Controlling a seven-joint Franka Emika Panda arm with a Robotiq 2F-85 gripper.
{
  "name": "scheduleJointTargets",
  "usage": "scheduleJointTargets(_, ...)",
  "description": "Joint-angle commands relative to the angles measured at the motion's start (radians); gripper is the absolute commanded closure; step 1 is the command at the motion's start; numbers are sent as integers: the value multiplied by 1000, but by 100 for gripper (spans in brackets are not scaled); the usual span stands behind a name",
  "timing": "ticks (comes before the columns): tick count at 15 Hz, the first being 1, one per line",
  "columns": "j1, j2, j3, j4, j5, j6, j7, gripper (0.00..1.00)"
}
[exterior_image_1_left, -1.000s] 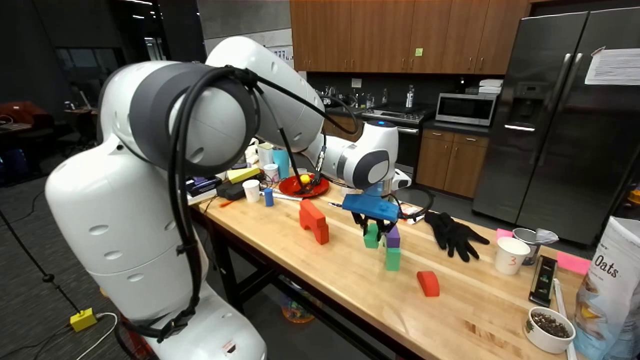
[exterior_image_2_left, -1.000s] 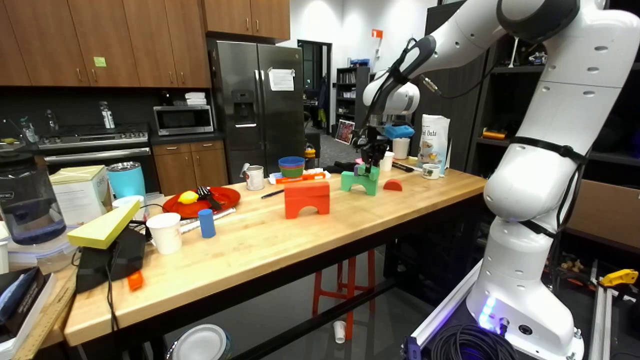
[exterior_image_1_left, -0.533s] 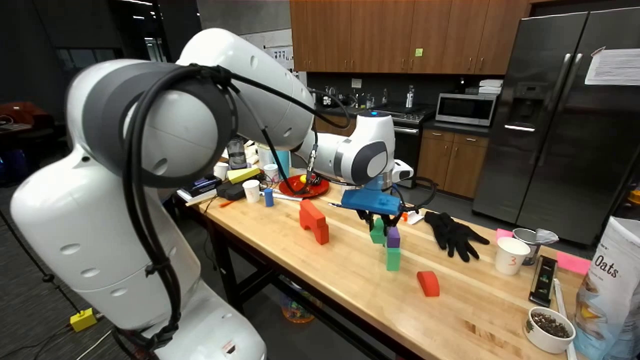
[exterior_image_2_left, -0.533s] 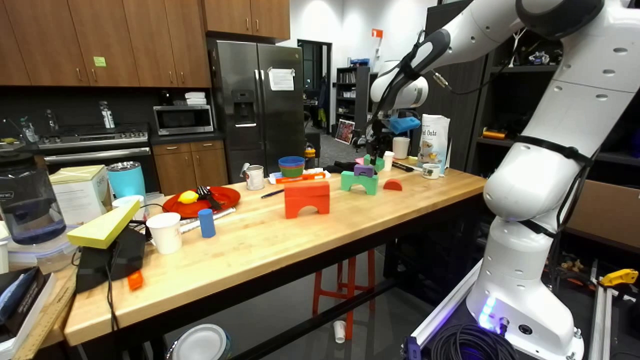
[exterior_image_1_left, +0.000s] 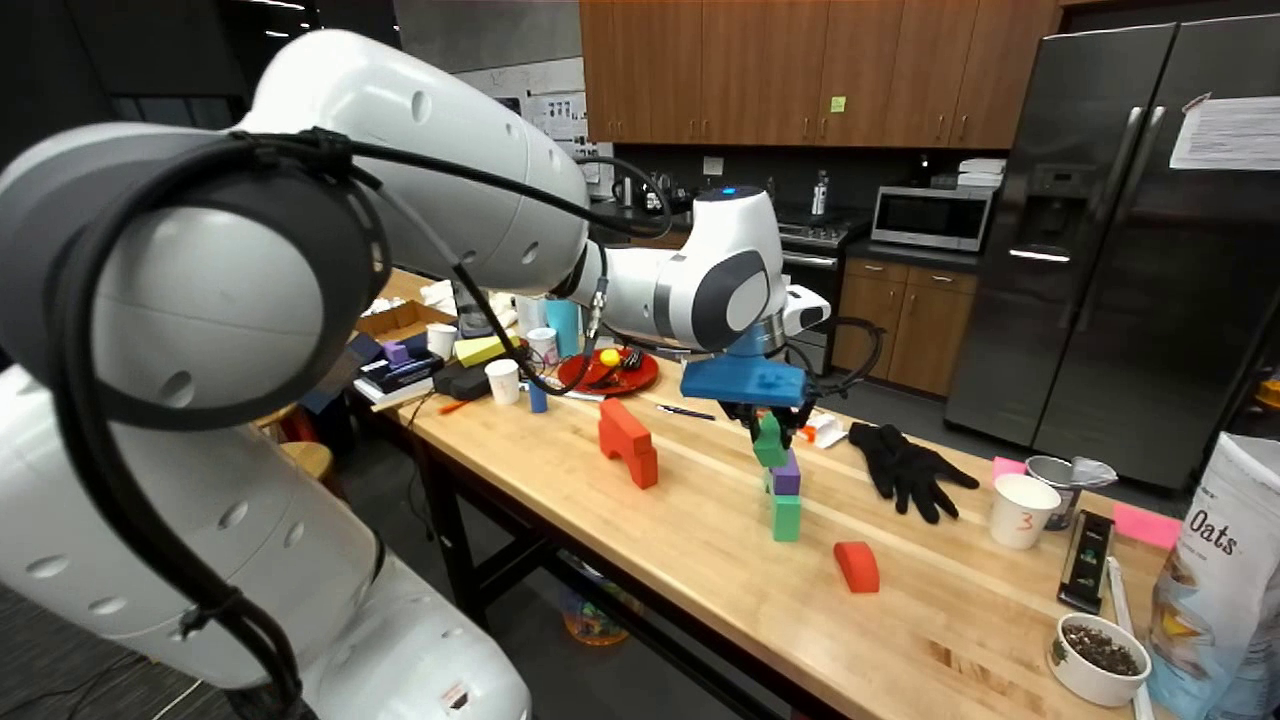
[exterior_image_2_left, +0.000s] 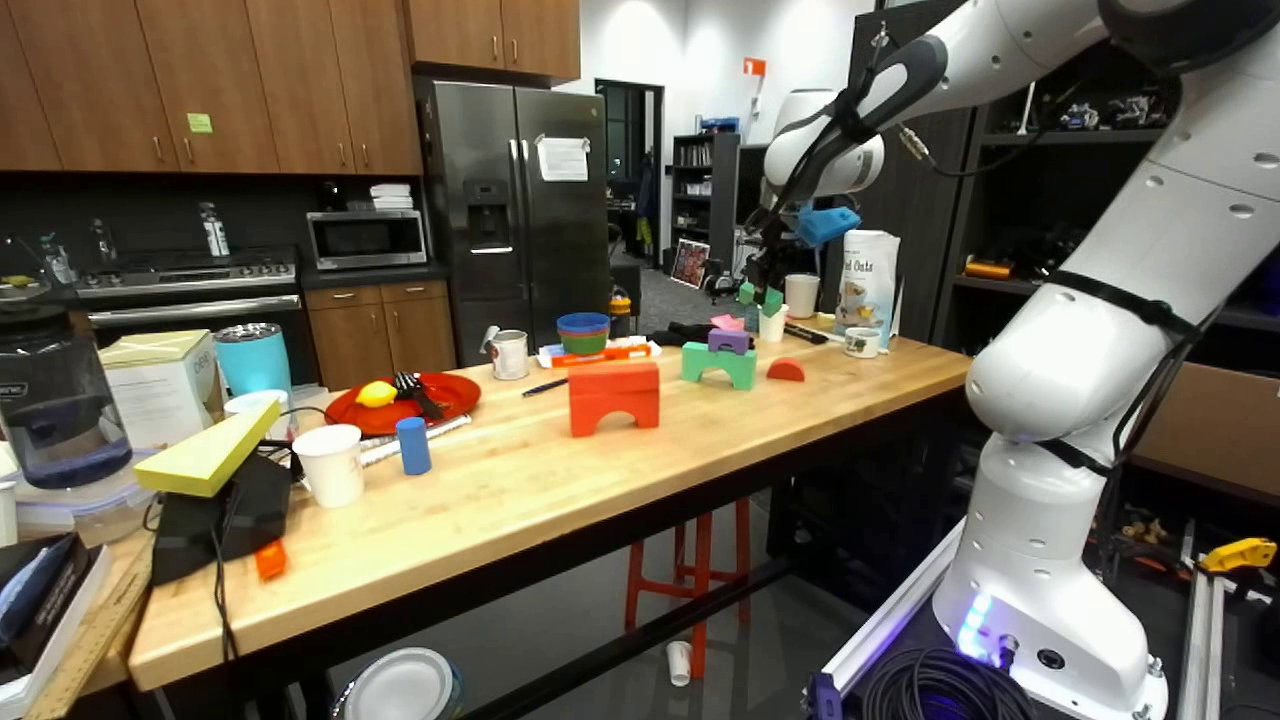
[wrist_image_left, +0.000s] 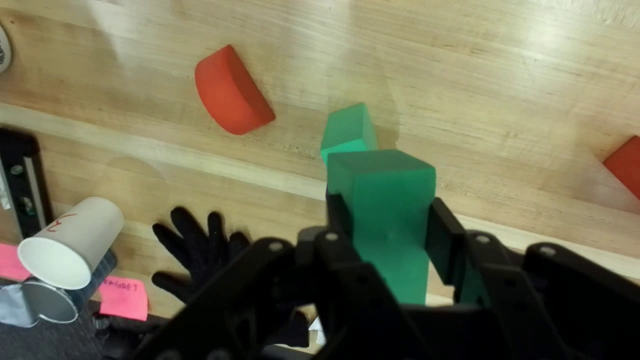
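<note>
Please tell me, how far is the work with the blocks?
Looks done: the purple arch block sits on the larger green arch block.
In hand: the end effector grips a flat-sided green block in the air, apart from both.
Left: this block is not yet set down, perhaps it goes on top; the red half-round block lies apart.

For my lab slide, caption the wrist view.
The tool grips a green block above a wooden tabletop bearing a red half-round block and black glove.
</note>
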Motion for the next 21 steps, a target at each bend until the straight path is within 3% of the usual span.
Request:
scheduleJointTargets(1, 7, -88, -37, -43, -16, 8, -108, 84)
scheduleJointTargets(5, 16, -122, -73, -48, -25, -12, -245, 84)
scheduleJointTargets(8, 16, -99, -72, -31, -17, -6, -236, 84)
scheduleJointTargets(9, 16, -101, -73, -31, -19, -6, -238, 59)
scheduleJointTargets(17, 16, -94, -72, -31, -19, -7, -237, 59)
scheduleJointTargets(18, 16, -94, -72, -31, -19, -6, -237, 84)
scheduleJointTargets(21, 52, -111, -109, -46, 29, -7, -331, 84)
